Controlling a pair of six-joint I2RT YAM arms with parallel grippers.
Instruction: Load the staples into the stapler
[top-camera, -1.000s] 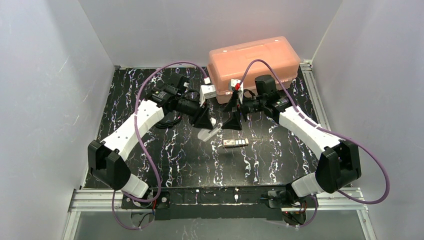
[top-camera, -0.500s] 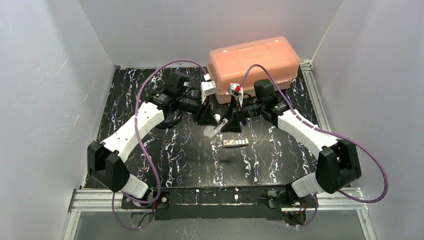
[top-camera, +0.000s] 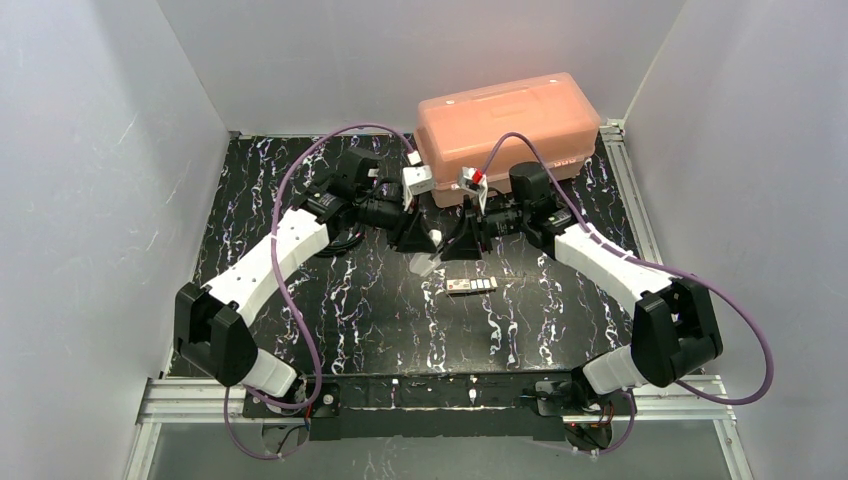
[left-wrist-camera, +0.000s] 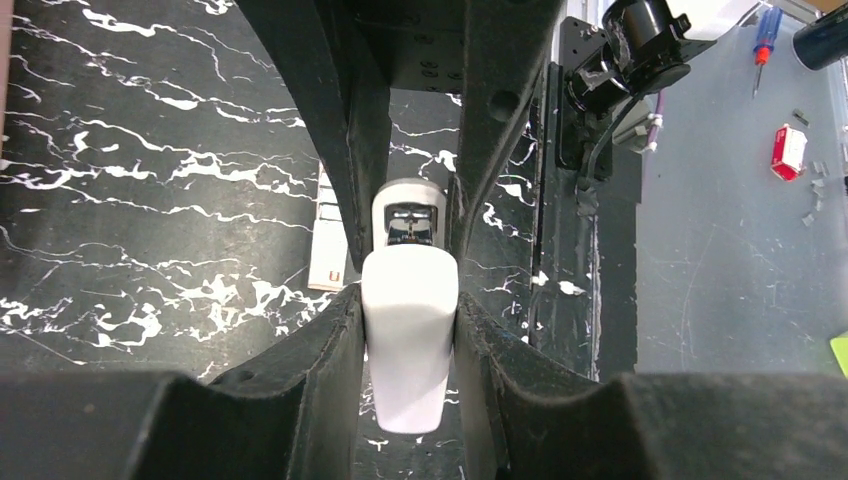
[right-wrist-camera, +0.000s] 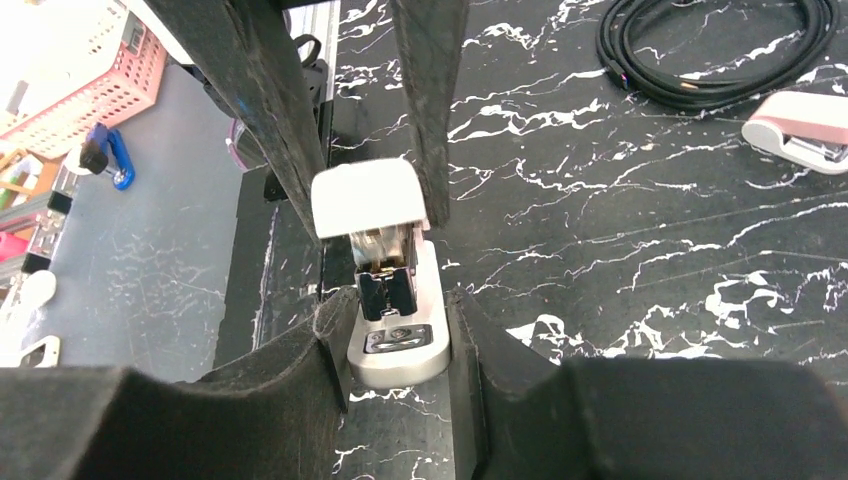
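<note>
A small white oblong plastic stapler (top-camera: 424, 263) is being held between the two arms, over the middle of the black white-veined desk (top-camera: 380, 320) and in front of a salmon plastic lidded box (top-camera: 510, 115). Its white top part is being clamped by the left fingers (left-wrist-camera: 330, 340). Its base is being gripped on both sides by the right fingers (right-wrist-camera: 320, 350), and the silvery metal channel (right-wrist-camera: 383, 270) is being left exposed. A small flat whitish packet (top-camera: 470, 286) is lying near it on the desk.

- Top external: set high and behind, looking down over the whole table (top-camera: 380, 320); the stapler (top-camera: 427, 262) sits small at centre.
- Wrist views: both close on that stapler (left-wrist-camera: 410, 330) (right-wrist-camera: 385, 300), from opposite ends.
</note>
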